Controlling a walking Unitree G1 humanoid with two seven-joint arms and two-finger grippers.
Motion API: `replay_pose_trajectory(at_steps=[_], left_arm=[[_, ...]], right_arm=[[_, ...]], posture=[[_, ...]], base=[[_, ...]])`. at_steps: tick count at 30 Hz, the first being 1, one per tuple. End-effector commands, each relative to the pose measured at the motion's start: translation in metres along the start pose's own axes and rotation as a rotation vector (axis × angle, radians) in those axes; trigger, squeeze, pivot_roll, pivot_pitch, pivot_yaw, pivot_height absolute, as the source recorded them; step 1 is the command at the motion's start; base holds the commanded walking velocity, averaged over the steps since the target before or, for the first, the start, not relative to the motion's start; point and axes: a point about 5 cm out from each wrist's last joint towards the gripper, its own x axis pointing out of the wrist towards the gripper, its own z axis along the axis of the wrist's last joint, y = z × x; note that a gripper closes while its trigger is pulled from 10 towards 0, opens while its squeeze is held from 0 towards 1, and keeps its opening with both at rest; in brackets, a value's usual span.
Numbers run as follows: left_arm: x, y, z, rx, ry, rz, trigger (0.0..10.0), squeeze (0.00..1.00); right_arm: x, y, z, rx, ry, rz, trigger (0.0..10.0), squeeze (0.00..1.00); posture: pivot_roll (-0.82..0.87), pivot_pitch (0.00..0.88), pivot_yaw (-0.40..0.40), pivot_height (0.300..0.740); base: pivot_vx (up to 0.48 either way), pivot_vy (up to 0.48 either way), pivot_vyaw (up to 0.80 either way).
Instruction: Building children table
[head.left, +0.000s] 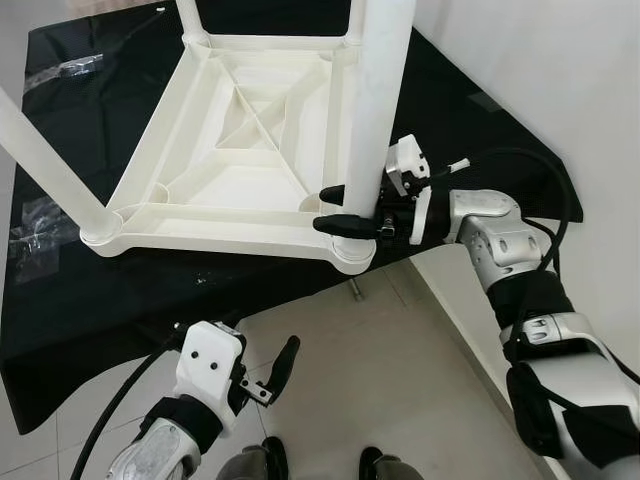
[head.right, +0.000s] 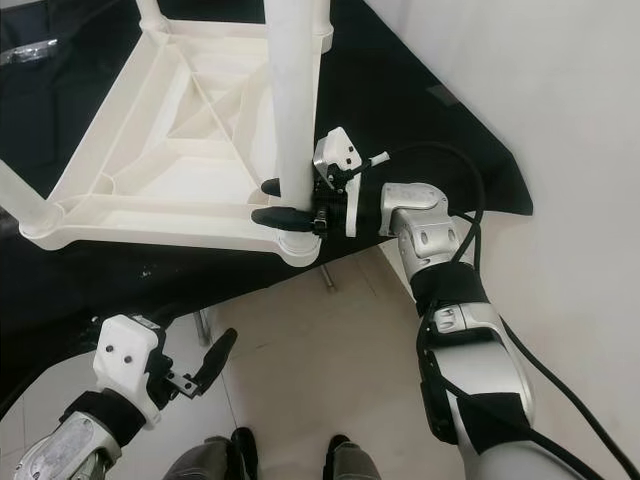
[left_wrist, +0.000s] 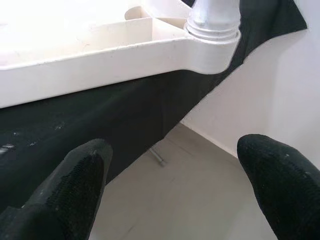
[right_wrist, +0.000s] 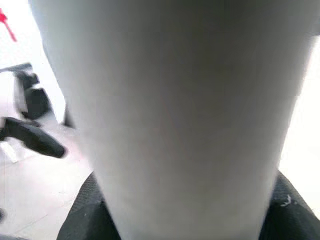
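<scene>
The right gripper (head.left: 345, 210) reaches in level from the side, its two black fingers closed around the upright white plastic table leg (head.left: 378, 110) just above that leg's corner socket. The left gripper (head.left: 268, 375) hangs low over the tiled floor (head.left: 400, 370), below the near edge of the table, fingers spread and holding nothing. The upside-down white plastic children's table (head.left: 240, 150) lies ribbed underside up on a black cloth-covered surface (head.left: 120, 290), with legs standing at all four corners.

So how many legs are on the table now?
4 round white plastic legs: one at the near right corner held by the right claw, one near left, two far. The fourth corner is in frame too.
</scene>
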Motion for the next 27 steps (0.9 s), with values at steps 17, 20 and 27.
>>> replay_pose_trajectory(at_steps=[17,20,27], left_arm=[[0.018,0.012,-0.017,0.011,0.037,0.001,10.0,0.00],[0.021,0.013,-0.017,0.016,0.030,0.012,10.0,0.00],[0.025,0.014,-0.017,0.024,0.023,0.017,10.0,0.00]], right_arm=[[0.033,0.057,-0.029,0.169,0.104,-0.874,0.0,0.00],[0.041,0.052,-0.022,0.166,0.047,-0.788,10.0,0.00],[0.023,0.040,-0.004,0.104,-0.051,-0.337,10.0,1.00]], posture=[[0.01,0.188,0.003,0.740],[0.01,0.177,-0.005,0.740],[0.03,0.172,-0.008,0.740]], base=[[0.000,0.000,0.00],[0.000,0.000,0.00],[0.000,0.000,0.00]])
